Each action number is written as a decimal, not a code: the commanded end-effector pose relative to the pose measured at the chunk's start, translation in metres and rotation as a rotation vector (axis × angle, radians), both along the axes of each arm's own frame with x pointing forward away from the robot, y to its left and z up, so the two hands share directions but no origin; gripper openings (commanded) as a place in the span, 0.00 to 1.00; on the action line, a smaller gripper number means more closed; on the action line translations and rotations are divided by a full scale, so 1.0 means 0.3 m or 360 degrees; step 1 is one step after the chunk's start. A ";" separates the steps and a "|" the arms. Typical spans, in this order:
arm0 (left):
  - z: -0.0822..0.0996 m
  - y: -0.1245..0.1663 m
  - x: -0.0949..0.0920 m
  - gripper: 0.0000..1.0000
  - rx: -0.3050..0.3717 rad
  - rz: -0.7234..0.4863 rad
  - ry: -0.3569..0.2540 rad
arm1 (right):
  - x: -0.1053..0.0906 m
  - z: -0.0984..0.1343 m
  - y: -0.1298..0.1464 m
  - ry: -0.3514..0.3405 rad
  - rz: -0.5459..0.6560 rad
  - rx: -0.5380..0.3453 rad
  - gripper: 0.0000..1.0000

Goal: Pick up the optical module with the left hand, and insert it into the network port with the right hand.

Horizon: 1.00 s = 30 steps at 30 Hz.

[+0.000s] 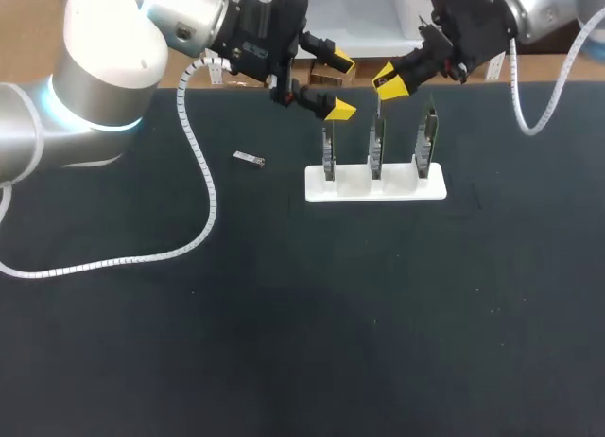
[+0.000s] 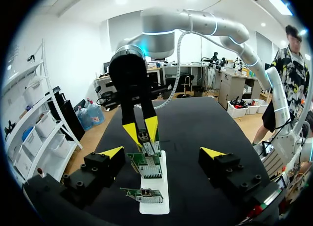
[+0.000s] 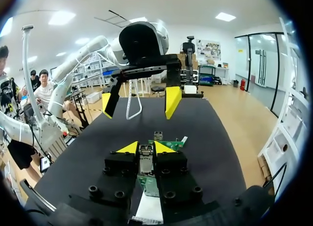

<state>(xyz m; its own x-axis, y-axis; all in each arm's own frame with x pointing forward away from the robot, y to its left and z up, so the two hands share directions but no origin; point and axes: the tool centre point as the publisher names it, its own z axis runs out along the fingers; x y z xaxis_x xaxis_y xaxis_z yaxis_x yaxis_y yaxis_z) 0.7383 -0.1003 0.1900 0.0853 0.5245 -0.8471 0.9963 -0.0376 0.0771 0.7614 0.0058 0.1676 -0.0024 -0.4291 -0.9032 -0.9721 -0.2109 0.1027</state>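
Small silver optical module lies on the black counter, left of the white holder carrying three upright circuit boards. Left claw gapes wide, empty, near the holder. Right claw hangs over the middle board; it grips a second module.

The table wears matt black cloth. The stand at upper centre is smooth white plastic, its boards green laminate with metal ports. The optical module is bare, dull-shining metal, like the second module pinched in the right gripper. The arm shell at upper left gleams glossy silver.
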 end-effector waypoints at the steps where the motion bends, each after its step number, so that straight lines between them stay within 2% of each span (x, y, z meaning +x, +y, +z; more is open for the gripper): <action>1: 0.001 -0.003 0.004 1.00 0.0009 -0.0002 0.0004 | 0.007 -0.004 0.004 -0.0020 0.0009 0.0003 0.00; 17: 0.001 -0.003 0.004 1.00 0.0009 -0.0002 0.0004 | 0.005 -0.018 0.003 -0.0038 0.0015 -0.0042 0.00; 23: 0.001 -0.003 0.004 1.00 0.0009 -0.0002 0.0004 | 0.007 0.000 0.000 -0.0136 0.0021 -0.0025 0.00; 30: 0.001 -0.003 0.004 1.00 0.0009 -0.0002 0.0004 | 0.006 0.009 -0.002 -0.0151 0.0016 -0.0033 0.00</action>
